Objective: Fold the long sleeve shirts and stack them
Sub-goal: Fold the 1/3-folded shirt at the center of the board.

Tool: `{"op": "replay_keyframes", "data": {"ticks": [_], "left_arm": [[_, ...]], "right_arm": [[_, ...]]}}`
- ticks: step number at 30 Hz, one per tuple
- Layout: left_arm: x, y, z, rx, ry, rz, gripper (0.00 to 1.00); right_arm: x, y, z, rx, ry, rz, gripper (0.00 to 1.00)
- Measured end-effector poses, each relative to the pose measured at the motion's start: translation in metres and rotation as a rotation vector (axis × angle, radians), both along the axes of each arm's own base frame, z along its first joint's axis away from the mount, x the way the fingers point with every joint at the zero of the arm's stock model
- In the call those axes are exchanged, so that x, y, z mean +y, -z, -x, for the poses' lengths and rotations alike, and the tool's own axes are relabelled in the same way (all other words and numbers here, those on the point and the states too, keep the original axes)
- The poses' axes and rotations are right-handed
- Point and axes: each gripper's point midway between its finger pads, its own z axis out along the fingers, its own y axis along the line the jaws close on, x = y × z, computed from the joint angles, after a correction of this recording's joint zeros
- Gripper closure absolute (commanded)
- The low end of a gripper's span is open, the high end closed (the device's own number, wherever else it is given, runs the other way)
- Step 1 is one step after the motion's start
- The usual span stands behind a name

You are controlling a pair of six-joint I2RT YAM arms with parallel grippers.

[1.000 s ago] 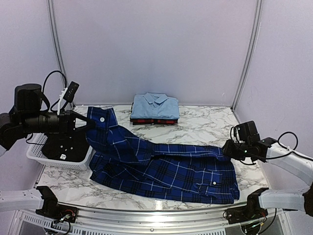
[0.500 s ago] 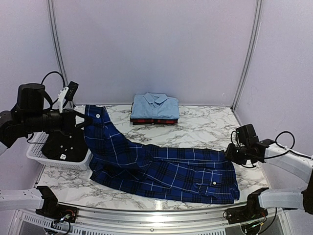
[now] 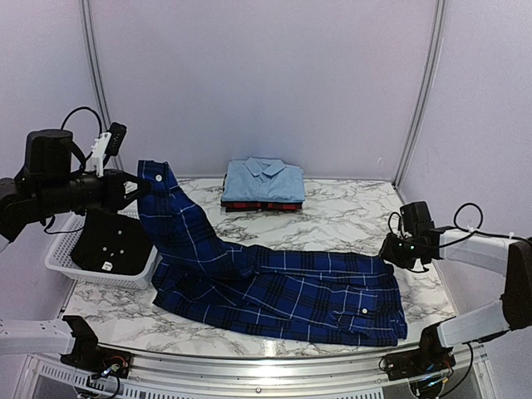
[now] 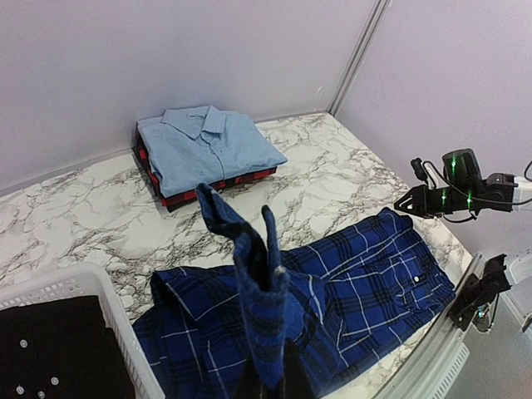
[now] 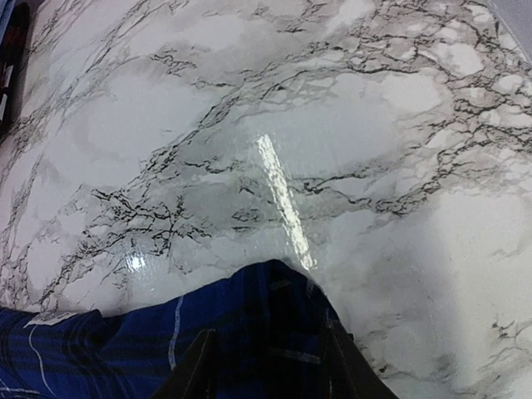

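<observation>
Held up at 9 o'clock, left end effector (image 3: pixel 133 184) clamps navy plaid shirt (image 3: pixel 283 291) by its sleeve for folding; right end effector (image 3: pixel 389 249) straddles the hem, and we cannot tell if it grips.

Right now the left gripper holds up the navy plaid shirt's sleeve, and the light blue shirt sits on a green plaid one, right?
Not green: the light blue shirt sits on a red-and-black plaid shirt, per the left wrist view. The left gripper does hold up a sleeve of the navy plaid shirt.

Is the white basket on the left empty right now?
No, a black garment with small white buttons lies inside the white basket.
</observation>
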Motion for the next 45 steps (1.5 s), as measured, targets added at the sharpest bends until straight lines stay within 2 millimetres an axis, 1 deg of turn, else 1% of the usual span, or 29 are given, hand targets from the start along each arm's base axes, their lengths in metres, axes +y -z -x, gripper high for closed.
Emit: {"op": "replay_keyframes", "data": {"ticks": [4,10,14,18,19,21,23,28,29,31,34,41,45], "left_arm": [[-0.001,0.004,-0.003,0.009,-0.001,-0.018,1.0],[-0.002,0.002,-0.004,0.01,0.0,-0.023,1.0],[-0.002,0.0,-0.005,0.009,0.001,-0.024,1.0],[-0.003,0.001,-0.006,0.014,0.001,-0.029,1.0],[-0.003,0.002,-0.006,0.016,0.001,-0.03,1.0],[-0.004,0.003,-0.007,0.019,0.001,-0.033,1.0],[-0.005,0.005,-0.008,0.023,0.001,-0.036,1.0],[-0.005,0.003,-0.01,0.023,-0.002,-0.038,1.0],[-0.005,0.001,-0.01,0.02,-0.004,-0.037,1.0],[-0.004,-0.001,-0.01,0.014,-0.007,-0.035,1.0],[-0.004,-0.005,-0.01,0.006,-0.008,-0.031,1.0],[-0.004,-0.01,-0.012,-0.009,-0.009,-0.039,1.0],[-0.002,-0.01,-0.013,-0.014,-0.016,-0.051,1.0]], "right_arm": [[0.0,0.014,-0.007,0.026,-0.008,0.0,0.64],[-0.007,0.027,-0.017,0.032,0.01,-0.024,0.67],[-0.003,0.034,-0.021,0.039,-0.001,-0.051,0.69],[0.002,0.034,-0.024,0.029,-0.018,-0.077,0.69],[0.003,0.034,-0.025,0.024,-0.021,-0.083,0.7],[0.006,0.032,-0.028,0.014,-0.028,-0.094,0.78],[0.008,0.031,-0.029,0.006,-0.034,-0.107,0.83],[0.011,0.036,-0.029,0.018,-0.044,-0.124,0.98],[0.011,0.036,-0.029,0.019,-0.043,-0.126,1.0],[0.011,0.036,-0.029,0.02,-0.043,-0.124,1.0],[0.006,0.036,-0.028,0.023,-0.027,-0.109,1.0],[-0.021,0.022,-0.023,0.0,0.045,-0.015,1.0],[-0.033,0.022,-0.02,0.01,0.073,0.02,0.99]]}}
